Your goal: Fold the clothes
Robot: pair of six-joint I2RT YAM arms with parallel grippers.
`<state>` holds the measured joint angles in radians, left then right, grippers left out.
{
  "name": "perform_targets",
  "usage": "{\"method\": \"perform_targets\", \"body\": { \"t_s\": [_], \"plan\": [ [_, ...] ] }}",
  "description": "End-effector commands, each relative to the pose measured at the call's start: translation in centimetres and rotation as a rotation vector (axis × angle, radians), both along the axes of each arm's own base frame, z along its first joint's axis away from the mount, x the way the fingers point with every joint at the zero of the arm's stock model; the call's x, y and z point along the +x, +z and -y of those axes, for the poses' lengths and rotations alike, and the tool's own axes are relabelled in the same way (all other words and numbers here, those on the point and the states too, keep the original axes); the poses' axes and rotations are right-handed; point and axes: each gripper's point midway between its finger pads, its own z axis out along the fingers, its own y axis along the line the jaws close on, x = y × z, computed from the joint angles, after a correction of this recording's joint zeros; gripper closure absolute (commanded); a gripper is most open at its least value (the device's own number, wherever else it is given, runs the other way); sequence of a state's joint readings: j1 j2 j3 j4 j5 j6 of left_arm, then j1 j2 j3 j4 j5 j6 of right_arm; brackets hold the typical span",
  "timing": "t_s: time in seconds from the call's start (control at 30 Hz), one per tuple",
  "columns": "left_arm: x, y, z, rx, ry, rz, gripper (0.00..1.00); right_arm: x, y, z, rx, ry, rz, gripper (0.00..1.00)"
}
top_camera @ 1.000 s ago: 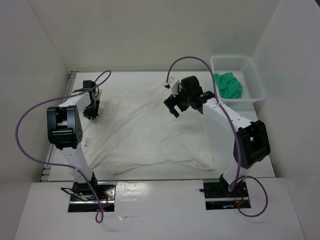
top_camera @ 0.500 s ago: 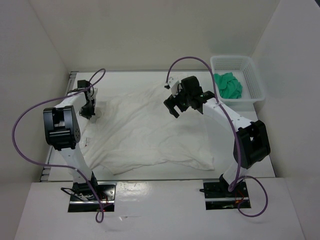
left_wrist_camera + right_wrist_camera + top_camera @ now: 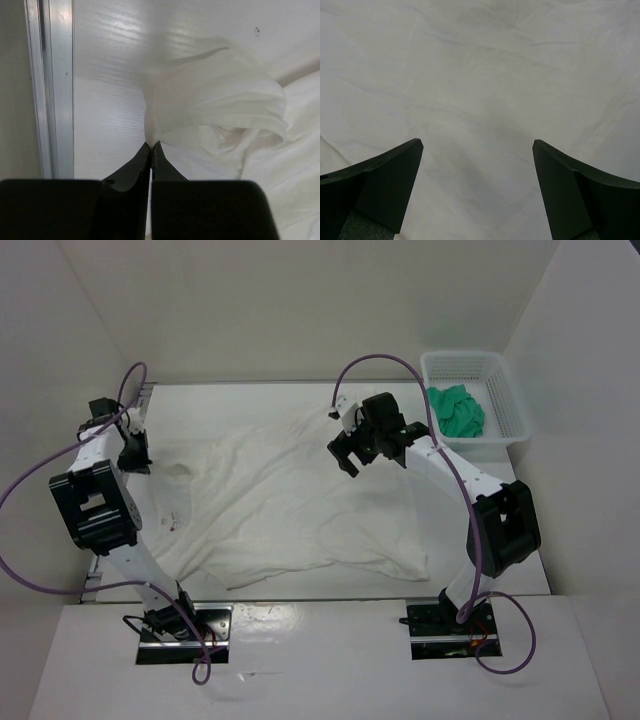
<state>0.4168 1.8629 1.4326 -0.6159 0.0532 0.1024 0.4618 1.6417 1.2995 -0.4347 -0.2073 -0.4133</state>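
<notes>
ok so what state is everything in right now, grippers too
white garment: spread out, wrinkled, unfolded, left edge bunched up
left gripper: shut on the white garment's left edge
right gripper: open, over the white garment
green cloth: crumpled in the basket
basket: upright

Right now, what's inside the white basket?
A crumpled green cloth sits inside the white basket, toward its left side. The basket floor under the cloth is covered, so anything beneath it cannot be seen.

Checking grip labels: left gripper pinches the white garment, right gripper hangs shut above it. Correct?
No: the right gripper hangs open above the white garment, per the right wrist view. The left gripper does pinch it.
</notes>
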Motion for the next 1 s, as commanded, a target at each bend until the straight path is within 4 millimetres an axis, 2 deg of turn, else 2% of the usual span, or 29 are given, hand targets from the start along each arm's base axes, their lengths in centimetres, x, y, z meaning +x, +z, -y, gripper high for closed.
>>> {"method": "perform_targets", "body": {
  "t_s": [0.0, 0.07, 0.17, 0.4, 0.5, 0.57, 0.6, 0.8, 0.93, 0.97],
  "plan": [
    [-0.3, 1.0, -0.1, -0.091, -0.013, 0.037, 1.0, 0.1, 1.8, -0.2, 0.028, 0.015, 0.035, 0.01],
    [-1.1, 0.3, -0.5, -0.147, -0.018, 0.03, 0.98, -0.1, 1.3, -0.3, 0.026, 0.022, 0.016, 0.01],
    [-1.1, 0.6, -0.8, -0.199, -0.034, 0.055, 0.95, -0.1, 1.3, -0.3, 0.026, 0.022, 0.015, 0.01],
    [-1.1, 3.8, -3.7, -0.191, -0.025, 0.117, 0.91, 0.1, 1.3, -0.4, 0.026, 0.022, 0.015, 0.01],
    [-0.2, 6.0, -4.8, -0.156, -0.022, 0.163, 0.9, -0.1, 1.1, -0.3, 0.022, 0.022, 0.007, 0.01],
    [-0.1, 6.3, -5.5, -0.126, -0.02, 0.155, 0.87, 0.0, 0.8, -0.3, 0.018, 0.022, -0.001, 0.01],
    [0.2, 7.1, -5.7, -0.116, -0.021, 0.169, 0.87, 0.2, 1.1, -0.4, 0.022, 0.022, 0.007, 0.01],
    [0.7, 8.1, -7.9, -0.043, 0.013, 0.178, 0.85, 0.0, 1.1, -0.8, 0.022, 0.031, 0.007, 0.01],
    [1.4, 9.0, -9.2, 0.002, 0.039, 0.191, 0.77, 0.0, 1.1, -0.7, 0.017, 0.037, 0.012, 0.01],
    [1.6, 9.7, -9.7, 0.027, 0.047, 0.201, 0.75, 0.0, 0.7, -0.8, 0.013, 0.037, 0.004, 0.01]
  ]
}}
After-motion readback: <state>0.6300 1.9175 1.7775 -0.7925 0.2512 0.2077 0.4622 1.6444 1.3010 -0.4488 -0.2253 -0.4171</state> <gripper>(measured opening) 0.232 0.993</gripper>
